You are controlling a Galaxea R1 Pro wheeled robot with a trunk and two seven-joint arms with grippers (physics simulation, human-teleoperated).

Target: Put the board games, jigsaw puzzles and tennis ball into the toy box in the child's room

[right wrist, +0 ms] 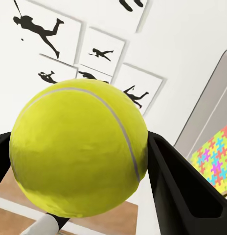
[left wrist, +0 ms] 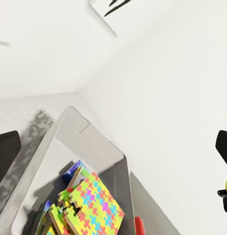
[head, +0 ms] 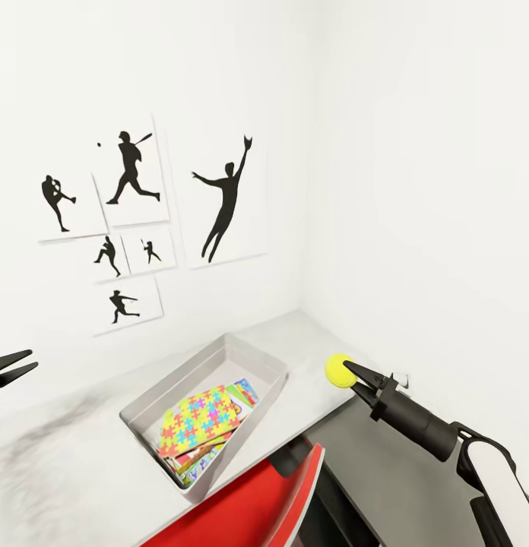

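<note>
While the right gripper (head: pixel 348 371) clamps the tennis ball (head: pixel 339 370) between its fingers, holding it off the worktop (head: pixel 82 463) beside the toy box (head: pixel 253 355), the last toy looks set for dropping in; the ball is bright yellow-green, felted, with a pale curved seam. Jigsaw puzzles (head: pixel 197 420) and printed game boxes already lie stacked inside the grey bin. At the far side, the left gripper (head: pixel 14 365) hangs empty, fingers parted

Tennis ball (head: pixel 339 370) in right pincer (head: pixel 346 371), jigsaws (head: pixel 199 421) in toy box (head: pixel 242 355).
</note>
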